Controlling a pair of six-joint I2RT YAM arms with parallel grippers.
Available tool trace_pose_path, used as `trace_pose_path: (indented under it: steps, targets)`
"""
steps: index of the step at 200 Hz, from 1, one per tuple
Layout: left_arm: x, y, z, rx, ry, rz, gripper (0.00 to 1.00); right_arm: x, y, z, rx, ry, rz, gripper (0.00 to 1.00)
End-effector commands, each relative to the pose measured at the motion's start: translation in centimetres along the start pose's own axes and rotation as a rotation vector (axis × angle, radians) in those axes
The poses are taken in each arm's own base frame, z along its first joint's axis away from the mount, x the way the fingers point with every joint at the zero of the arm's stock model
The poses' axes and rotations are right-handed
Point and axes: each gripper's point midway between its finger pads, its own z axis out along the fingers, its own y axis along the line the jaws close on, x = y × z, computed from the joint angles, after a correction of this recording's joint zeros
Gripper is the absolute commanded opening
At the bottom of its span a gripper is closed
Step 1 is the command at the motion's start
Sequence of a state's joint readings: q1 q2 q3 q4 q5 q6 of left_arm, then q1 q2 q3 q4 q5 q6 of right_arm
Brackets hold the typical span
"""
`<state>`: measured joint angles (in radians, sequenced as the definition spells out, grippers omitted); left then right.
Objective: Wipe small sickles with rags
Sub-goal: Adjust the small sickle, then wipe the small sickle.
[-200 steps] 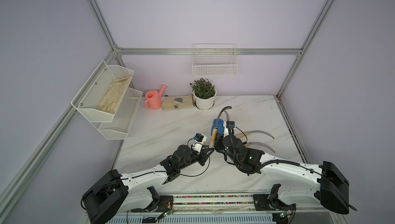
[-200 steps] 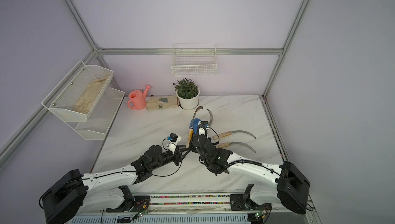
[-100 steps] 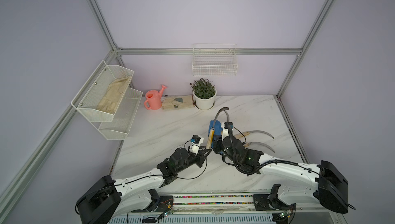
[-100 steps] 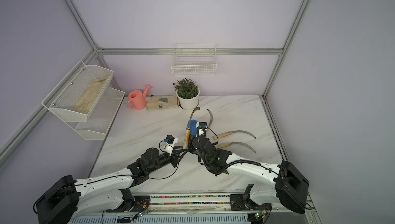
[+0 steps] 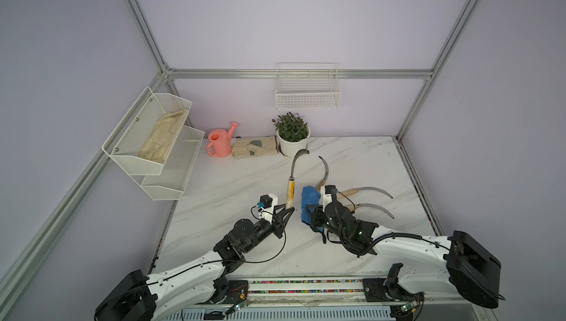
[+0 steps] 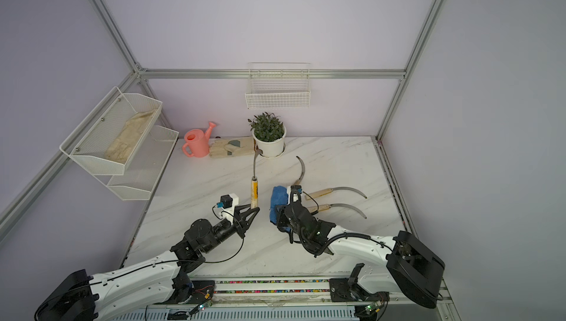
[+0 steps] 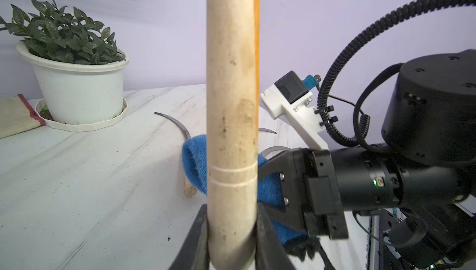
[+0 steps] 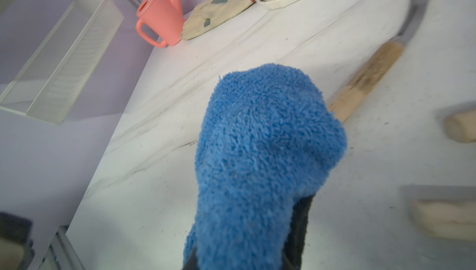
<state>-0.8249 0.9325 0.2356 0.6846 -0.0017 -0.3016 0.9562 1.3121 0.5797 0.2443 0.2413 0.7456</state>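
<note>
My left gripper is shut on the butt of one small sickle's pale wooden handle. Its curved blade points toward the back wall. My right gripper is shut on the blue fluffy rag, which hides its fingers. The rag hangs a short gap to the right of the held handle. Three more sickles lie on the table behind and right of the rag.
A white potted plant, beige work gloves and a pink watering can line the back edge. A two-tier mesh shelf juts from the left wall. A wire basket hangs on the back wall.
The left gripper has carried its sickle leftward, away from the rag it was beside. The right gripper has drawn the rag slightly toward the table's front.
</note>
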Motion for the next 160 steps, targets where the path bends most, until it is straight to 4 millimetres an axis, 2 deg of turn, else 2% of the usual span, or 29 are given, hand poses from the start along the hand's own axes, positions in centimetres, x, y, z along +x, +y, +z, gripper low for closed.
trace_pose_path:
  steps: [1, 17, 39, 78, 88, 107, 160]
  targets:
    - [-1.0, -0.7, 0.3, 0.046, -0.076, 0.048, 0.0, 0.0, 5.4, 0.5, -0.222, 0.007, -0.005, 0.0]
    - [-0.6, -1.2, 1.2, 0.076, -0.045, 0.05, 0.0, 0.7, 6.9, 1.4, -0.292, 0.037, -0.016, 0.0]
    - [-0.1, -1.4, 1.8, 0.091, -0.029, 0.056, 0.0, 0.8, 8.2, 1.5, -0.356, 0.04, -0.037, 0.0]
    - [-0.2, -1.1, 1.2, 0.074, -0.034, 0.058, 0.0, 0.1, 7.7, -0.8, -0.399, -0.034, -0.066, 0.0]
    - [-0.3, -1.1, 1.1, 0.072, -0.04, 0.059, 0.0, -0.7, 8.1, -2.2, -0.433, -0.063, -0.062, 0.0]
    - [-0.3, -1.1, 1.0, 0.073, -0.044, 0.064, 0.0, -0.6, 8.6, -3.5, -0.491, -0.065, -0.049, 0.0]
    - [-0.3, -0.8, 0.6, 0.058, -0.051, 0.066, 0.0, 0.9, 9.9, -4.2, -0.591, -0.006, -0.034, 0.0]
